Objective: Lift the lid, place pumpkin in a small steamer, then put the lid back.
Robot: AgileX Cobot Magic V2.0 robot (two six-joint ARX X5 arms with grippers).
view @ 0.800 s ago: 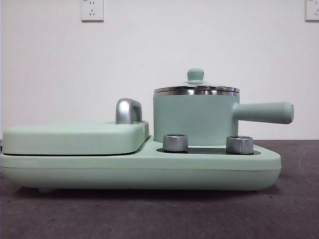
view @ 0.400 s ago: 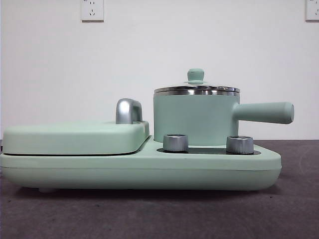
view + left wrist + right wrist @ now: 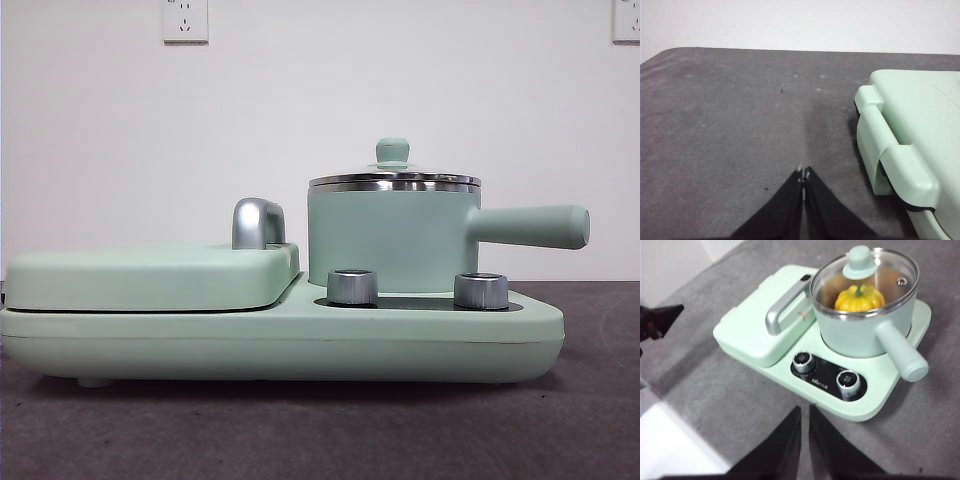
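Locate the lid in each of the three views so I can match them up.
Front view: the lid sits on the small steamer, right of centre.
Left wrist view: not in it.
Right wrist view: the lid sits on the small steamer, upper right, the pumpkin under its glass.
Shared landmark: the steamer's long side handle.

base unit point(image 3: 300, 335): mint green, on grey table point(image 3: 300, 430) | flat cover point(image 3: 150, 275): silver handle point(image 3: 257, 222) | two silver knobs point(image 3: 352, 287) | wall sockets point(image 3: 185, 20)
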